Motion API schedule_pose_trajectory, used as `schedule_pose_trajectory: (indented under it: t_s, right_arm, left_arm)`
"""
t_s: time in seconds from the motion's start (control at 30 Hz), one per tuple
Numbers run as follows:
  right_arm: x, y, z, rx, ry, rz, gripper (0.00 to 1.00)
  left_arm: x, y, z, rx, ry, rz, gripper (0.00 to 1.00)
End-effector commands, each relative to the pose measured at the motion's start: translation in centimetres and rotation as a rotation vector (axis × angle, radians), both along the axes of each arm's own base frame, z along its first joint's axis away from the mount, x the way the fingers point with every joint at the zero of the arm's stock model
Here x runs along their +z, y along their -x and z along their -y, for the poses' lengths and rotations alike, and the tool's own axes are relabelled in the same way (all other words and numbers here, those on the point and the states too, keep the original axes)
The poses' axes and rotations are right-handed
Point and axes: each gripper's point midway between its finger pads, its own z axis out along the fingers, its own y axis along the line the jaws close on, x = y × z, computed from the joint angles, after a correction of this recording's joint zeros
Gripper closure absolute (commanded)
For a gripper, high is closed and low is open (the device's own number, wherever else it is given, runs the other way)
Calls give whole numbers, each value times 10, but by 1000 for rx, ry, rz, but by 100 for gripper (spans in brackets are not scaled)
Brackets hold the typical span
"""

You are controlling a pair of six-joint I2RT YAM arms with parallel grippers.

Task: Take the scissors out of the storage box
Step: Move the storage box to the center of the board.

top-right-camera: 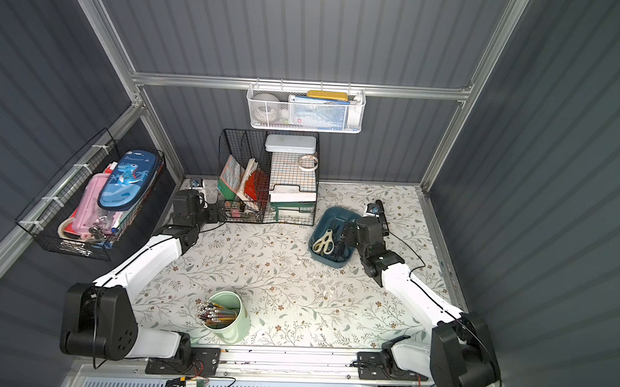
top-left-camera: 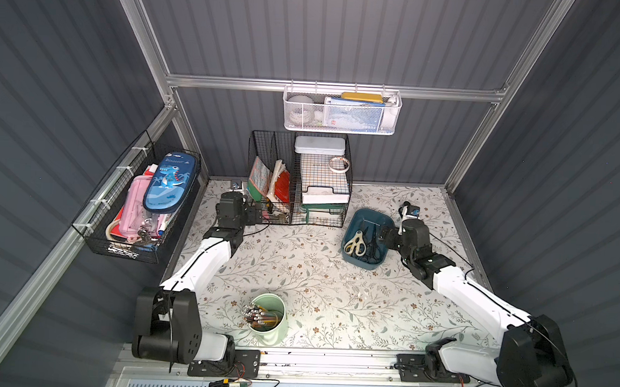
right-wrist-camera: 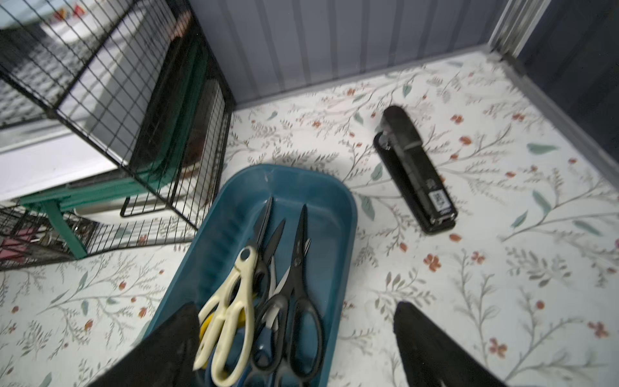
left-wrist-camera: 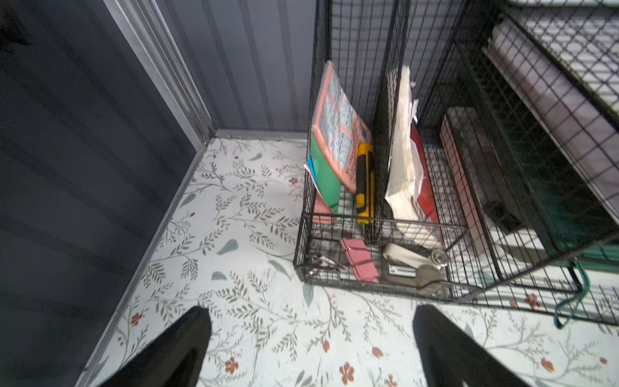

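Teal plastic forms the box [top-left-camera: 367, 216] [top-right-camera: 336, 214], which is set on the floral table [top-left-camera: 297, 270] just beside the black wire organiser [top-left-camera: 298, 186], on the right arm's side. All the scissors [top-left-camera: 356, 243] [top-right-camera: 323, 241] are seen lying inside it, heaped at the end nearer the robot, with blades pointed toward the back wall. In the right wrist view the box [right-wrist-camera: 301, 187] is shown with a cream-handled pair [right-wrist-camera: 231, 318] on top and long black pairs [right-wrist-camera: 298, 284] beside it. A blue handle and a yellow handle are partly buried below, and the exact count cannot be told. The right gripper [right-wrist-camera: 296, 307] [top-left-camera: 384, 234] is held low over the handle end of the box with its jaws spread wide. One finger [right-wrist-camera: 164, 345] is placed over the box beside the cream handles, and the other over the bare table outside the box wall. Nothing is pinched, and whether a finger touches the scissors cannot be told. A black stapler [right-wrist-camera: 415, 171] is laid on the table beyond the box, apart from it. The left gripper [left-wrist-camera: 311, 311] [top-left-camera: 260, 215] is held just in front of the organiser's low front tray, jaws spread wide and empty. A green cup [top-left-camera: 269, 319] of pencils is stood near the front edge, well apart from the box.
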Motion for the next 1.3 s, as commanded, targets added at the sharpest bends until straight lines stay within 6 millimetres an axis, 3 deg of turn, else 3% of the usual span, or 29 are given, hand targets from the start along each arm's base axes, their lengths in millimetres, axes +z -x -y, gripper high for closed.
schedule_pose_trajectory:
  t_s: [0.0, 0.23, 0.63, 0.87, 1.07, 1.27]
  right_arm:
    - [-35, 16, -1, -109, -34, -176, 10]
    - [-52, 3, 5, -235, -25, -220, 24]
    - [-97, -1, 18, -236, -50, -366, 53]
    - [-109, -12, 15, -203, -52, -400, 79]
    - [-114, -25, 30, -230, -56, -416, 96]
    - [-112, -49, 47, -211, -13, -420, 100]
  left_arm:
    - [-24, 21, 8, 16, -71, -170, 1]
    - [-11, 32, 23, -16, 7, -162, 2]
    - [-7, 45, 24, -36, 15, -167, 3]
    - [-8, 45, 25, -33, 24, -169, 4]
    - [-3, 49, 21, -22, 19, -153, 4]
    - [-2, 52, 19, -15, 20, -149, 4]
